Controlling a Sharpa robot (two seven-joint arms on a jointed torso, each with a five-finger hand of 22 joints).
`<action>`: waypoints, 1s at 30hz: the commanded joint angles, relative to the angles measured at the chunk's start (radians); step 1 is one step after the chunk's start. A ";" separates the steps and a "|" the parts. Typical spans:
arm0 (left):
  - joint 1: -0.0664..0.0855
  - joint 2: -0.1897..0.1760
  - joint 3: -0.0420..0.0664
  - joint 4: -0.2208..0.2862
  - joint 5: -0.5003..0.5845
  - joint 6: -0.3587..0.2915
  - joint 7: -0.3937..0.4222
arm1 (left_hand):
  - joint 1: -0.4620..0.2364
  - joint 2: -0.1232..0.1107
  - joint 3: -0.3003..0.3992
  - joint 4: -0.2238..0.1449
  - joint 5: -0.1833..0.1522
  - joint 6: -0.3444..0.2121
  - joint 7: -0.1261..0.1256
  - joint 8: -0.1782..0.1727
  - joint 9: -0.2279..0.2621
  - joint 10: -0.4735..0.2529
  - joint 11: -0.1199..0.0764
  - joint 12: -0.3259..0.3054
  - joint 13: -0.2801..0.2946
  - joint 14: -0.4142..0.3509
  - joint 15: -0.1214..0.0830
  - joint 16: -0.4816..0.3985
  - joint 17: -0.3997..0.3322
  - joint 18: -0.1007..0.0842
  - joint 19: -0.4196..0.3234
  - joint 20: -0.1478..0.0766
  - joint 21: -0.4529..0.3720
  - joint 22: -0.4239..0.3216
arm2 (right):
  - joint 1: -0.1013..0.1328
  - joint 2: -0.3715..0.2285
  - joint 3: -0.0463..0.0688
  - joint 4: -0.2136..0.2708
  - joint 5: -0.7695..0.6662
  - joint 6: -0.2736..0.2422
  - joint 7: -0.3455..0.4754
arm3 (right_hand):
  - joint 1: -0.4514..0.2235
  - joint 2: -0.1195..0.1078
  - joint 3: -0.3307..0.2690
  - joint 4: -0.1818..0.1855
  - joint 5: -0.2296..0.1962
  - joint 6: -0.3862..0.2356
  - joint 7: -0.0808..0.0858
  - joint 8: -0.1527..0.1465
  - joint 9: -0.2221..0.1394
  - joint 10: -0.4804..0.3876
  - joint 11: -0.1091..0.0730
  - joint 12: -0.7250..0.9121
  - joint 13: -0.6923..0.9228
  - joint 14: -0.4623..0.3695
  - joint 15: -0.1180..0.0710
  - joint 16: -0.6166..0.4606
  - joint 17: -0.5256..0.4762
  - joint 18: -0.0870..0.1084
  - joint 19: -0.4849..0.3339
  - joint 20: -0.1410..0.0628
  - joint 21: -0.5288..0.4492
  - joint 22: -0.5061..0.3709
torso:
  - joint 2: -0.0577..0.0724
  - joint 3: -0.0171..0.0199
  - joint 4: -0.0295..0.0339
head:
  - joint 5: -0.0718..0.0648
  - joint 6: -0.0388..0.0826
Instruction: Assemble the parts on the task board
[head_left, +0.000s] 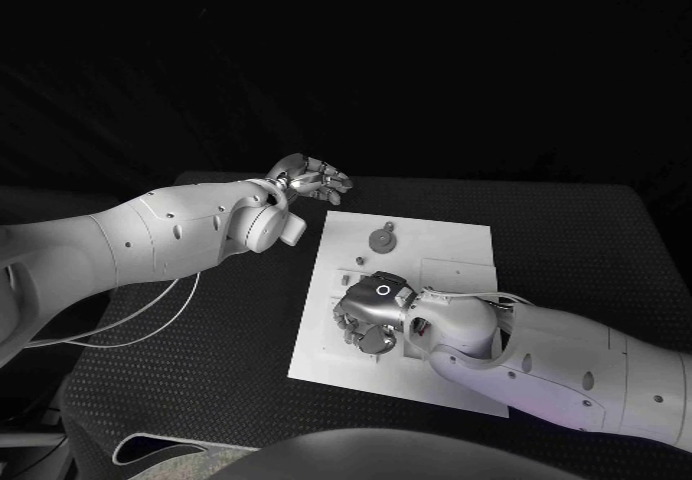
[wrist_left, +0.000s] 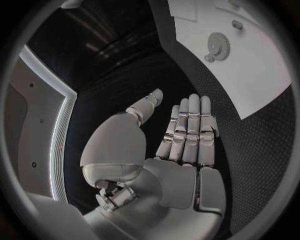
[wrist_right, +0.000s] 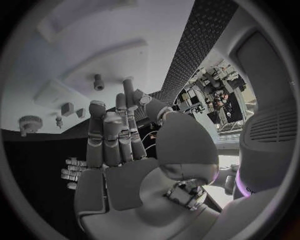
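Task board with gear part; right hand over the board, left hand off its far left corner.

The task board, a flat white rectangular plate, lies in the middle of the black textured table. A round toothed gear part sits near the board's far left corner, with small pegs and raised blocks beside it in the right wrist view. The right hand rests low over the board's left-centre area, palm down; its fingers are curled toward the thumb and close together, and whether they pinch a part cannot be told. The left hand hangs over the table beyond the board's far left corner, its fingers straight, pressed side by side, thumb apart, holding nothing.
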 joint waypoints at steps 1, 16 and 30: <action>0.001 0.002 0.001 0.001 0.006 0.009 0.008 | 0.002 0.001 -0.004 0.000 -0.002 -0.004 -0.003 0.005 -0.001 -0.001 -0.005 0.002 -0.001 0.004 0.002 -0.006 0.001 0.004 0.002 0.006 0.002 -0.001 | -0.001 -0.002 -0.001 0.000 -0.012 0.031 0.008 | 0.023 0.019 0.002 0.004 0.003 0.006 -0.001 0.002 0.017 0.004 0.000 0.002 0.001 0.000 -0.005 -0.001 -0.001 0.037 0.000 -0.010 0.005 0.018 | 0.000 -0.0009 0.0002 | -0.002 0.002; 0.001 0.002 0.001 0.000 0.006 0.011 0.008 | 0.002 0.001 -0.005 0.000 -0.002 -0.004 -0.002 0.006 -0.001 -0.001 -0.005 0.002 -0.001 0.004 0.002 -0.008 0.003 0.004 0.002 0.006 0.002 -0.002 | -0.001 -0.003 -0.004 0.002 -0.001 0.054 0.012 | 0.023 0.019 0.001 0.004 0.003 0.005 -0.001 0.003 0.018 0.003 0.000 0.001 0.002 0.000 -0.005 -0.001 -0.001 0.037 -0.001 -0.010 0.005 0.019 | 0.000 -0.0004 0.0006 | -0.004 -0.002; 0.001 0.000 0.001 0.000 0.006 0.008 0.008 | 0.003 0.001 -0.005 0.000 -0.002 -0.005 -0.002 0.006 -0.002 -0.001 -0.005 0.002 -0.001 0.004 0.003 -0.009 0.005 0.004 0.001 0.006 0.001 -0.003 | -0.001 -0.003 -0.005 0.000 -0.005 0.056 0.008 | 0.024 0.019 0.001 0.003 0.003 0.005 -0.001 0.003 0.019 0.004 0.000 0.001 0.004 -0.001 -0.005 -0.001 -0.001 0.037 -0.001 -0.010 0.005 0.019 | 0.000 -0.0011 0.0007 | -0.002 -0.002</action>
